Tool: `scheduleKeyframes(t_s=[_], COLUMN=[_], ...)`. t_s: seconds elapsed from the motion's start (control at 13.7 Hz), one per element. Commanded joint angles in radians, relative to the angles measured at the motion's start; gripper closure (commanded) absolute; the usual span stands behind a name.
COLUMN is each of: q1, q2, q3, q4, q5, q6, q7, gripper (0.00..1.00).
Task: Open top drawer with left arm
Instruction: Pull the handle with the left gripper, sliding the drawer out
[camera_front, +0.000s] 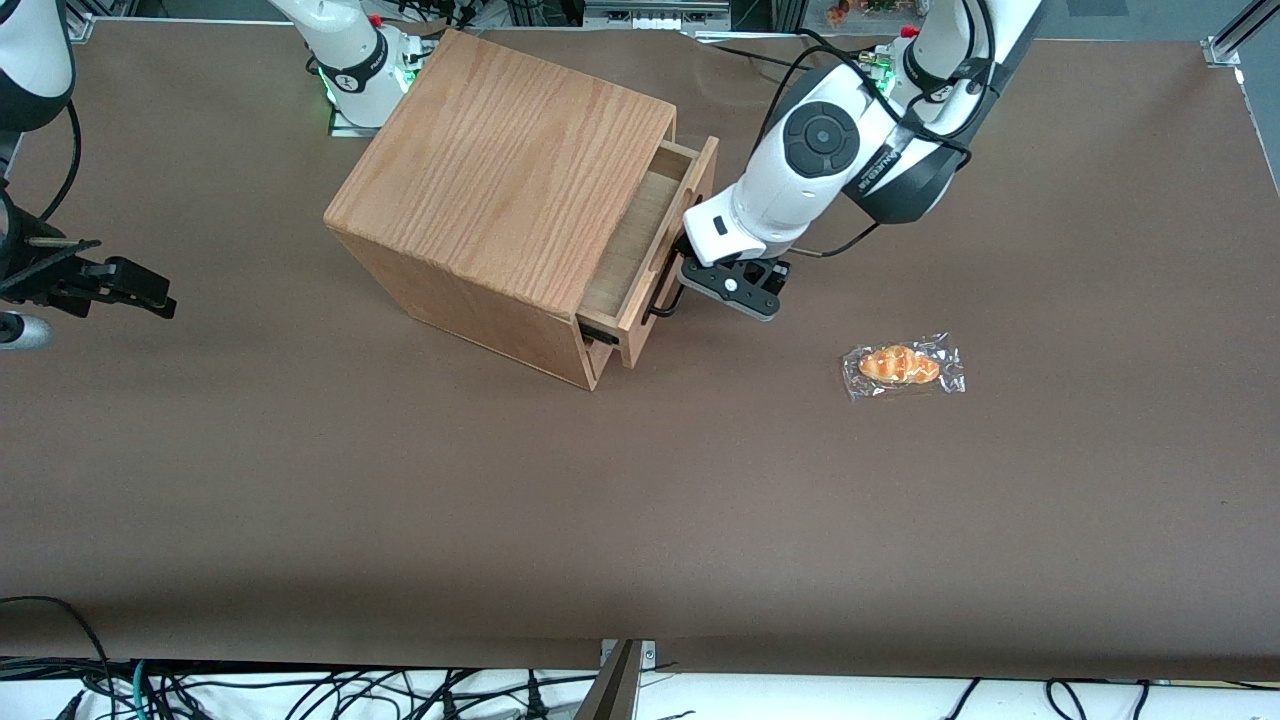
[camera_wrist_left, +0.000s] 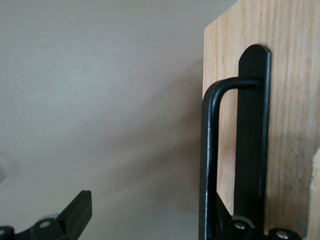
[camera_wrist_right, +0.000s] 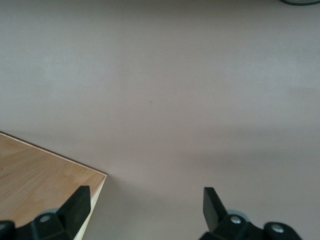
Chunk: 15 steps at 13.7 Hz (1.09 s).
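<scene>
Front view shows the oak box (camera_front: 500, 190) sitting on the brown bench (camera_front: 640, 500), and its top drawer (camera_front: 650, 240) is already out a short way, the pale tray floor showing between the box body and the flat front. The left arm (camera_front: 830, 150) reaches down to that front, and its hand (camera_front: 690, 285) is right at the thin black wire handle (camera_front: 665, 300). From the wrist camera the fingers stand well apart; one finger (camera_wrist_left: 75, 212) hangs free over the bench, and the other seems tucked inside the handle (camera_wrist_left: 210, 160), hooking it, not pinching it. So the pull looks to be under way, with the drawer only partly open. As I judge it, the next move calls for a straight draw away from the box along the drawer's own line, keeping the hooked finger against the wire so it doesn't slip off. A wrapped pastry (camera_front: 900, 366) lies well apart, toward the working arm's end
</scene>
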Motion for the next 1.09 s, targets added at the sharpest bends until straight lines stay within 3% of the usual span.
scheduleKeyframes(t_s=[0.0, 1.02], q1=[0.014, 0.095], q2=[-0.017, -0.025], q3=[0.044, 0.147], q4=[-0.016, -0.016], q5=[0.062, 0.061], q6=[0.0, -0.061], q7=[0.04, 0.277], gripper=[0.0, 0.0])
